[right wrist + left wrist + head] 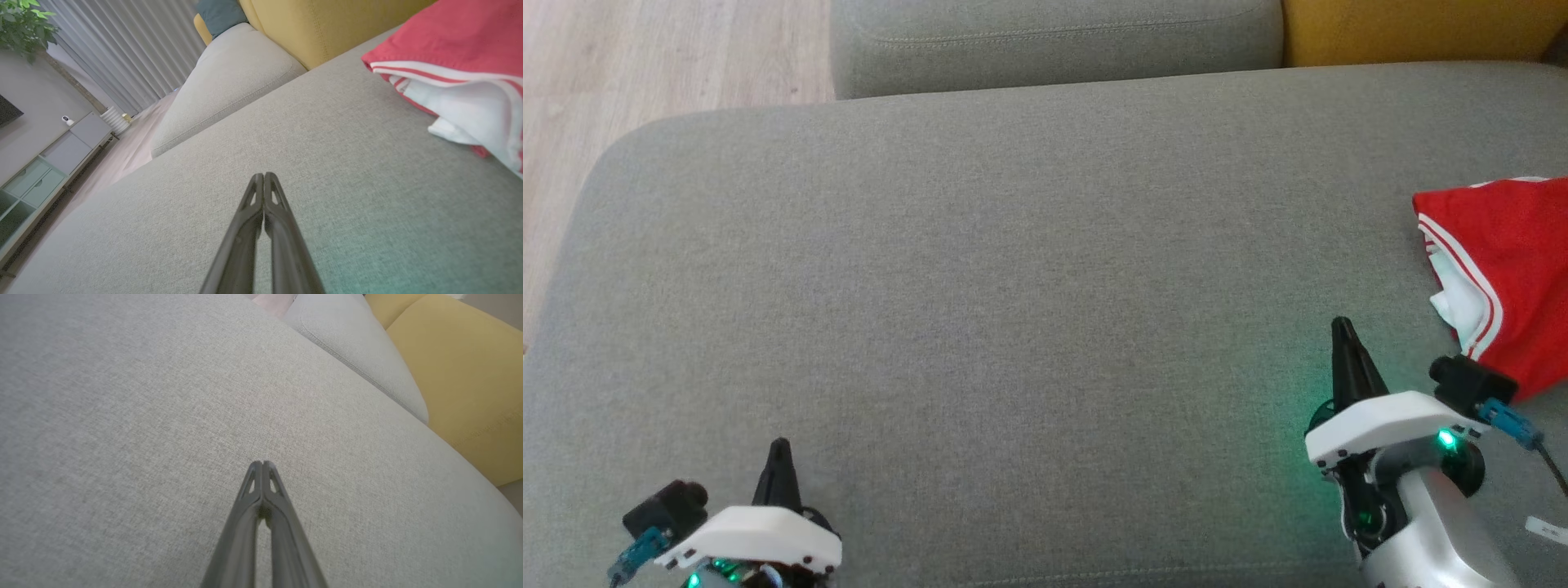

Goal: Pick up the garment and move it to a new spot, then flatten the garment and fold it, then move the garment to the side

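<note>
Right end effector (1342, 327) is sitting low over the grey sofa seat cushion (1013, 286) near its front edge, fingers pressed together and gripping nothing. Left end effector (780, 447) is sitting toward the front-left corner, likewise closed and empty.

Red sports garment (1515, 269), white-striped, is lying folded at the cushion's right edge, with a white inner layer spilling from its near side.

Hazards, as judged:
- The right arm's wrist camera (1462, 377) and blue cable connector (1503, 416) are overlapping the hem in the head view, though contact cannot be told. A sideways swing risks snagging the cloth and loosening its folds.
- The garment is running past the head view's right side, so its margin from the cushion's edge is unclear, and a nudge risks sliding it off.
- Closed fingers would be pushing cloth rather than pinching it.
</note>
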You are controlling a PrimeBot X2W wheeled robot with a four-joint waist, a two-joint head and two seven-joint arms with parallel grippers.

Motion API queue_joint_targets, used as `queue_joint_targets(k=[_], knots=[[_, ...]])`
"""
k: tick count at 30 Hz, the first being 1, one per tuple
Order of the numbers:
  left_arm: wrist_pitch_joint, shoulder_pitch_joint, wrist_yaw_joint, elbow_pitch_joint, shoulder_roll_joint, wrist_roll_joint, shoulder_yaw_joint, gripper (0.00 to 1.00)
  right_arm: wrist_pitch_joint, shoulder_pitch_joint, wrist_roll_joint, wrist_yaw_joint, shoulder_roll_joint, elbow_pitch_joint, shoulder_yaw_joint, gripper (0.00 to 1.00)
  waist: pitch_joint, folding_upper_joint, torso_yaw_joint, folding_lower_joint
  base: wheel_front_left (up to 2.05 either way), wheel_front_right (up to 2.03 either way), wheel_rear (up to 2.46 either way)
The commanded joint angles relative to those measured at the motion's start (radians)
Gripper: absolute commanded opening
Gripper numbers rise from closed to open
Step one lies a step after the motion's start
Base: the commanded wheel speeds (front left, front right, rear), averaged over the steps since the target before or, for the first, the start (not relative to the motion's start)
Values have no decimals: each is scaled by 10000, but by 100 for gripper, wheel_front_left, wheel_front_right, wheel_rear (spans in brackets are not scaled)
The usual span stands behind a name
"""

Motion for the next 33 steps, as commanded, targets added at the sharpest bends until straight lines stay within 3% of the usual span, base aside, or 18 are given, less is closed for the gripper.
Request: queue_joint_targets(k=[1,33], knots=[[64,-534,-67,-377,89,-249,230,0,110,-273,301,-2,-35,-413,-46,0,-7,-1,5,0,0,0,0],[977,-749,-594,-835,141,-3523,668,0,1002,371,3847,-5,-23,-1652,-553,0,-176,-1,127,0,0,0,0]])
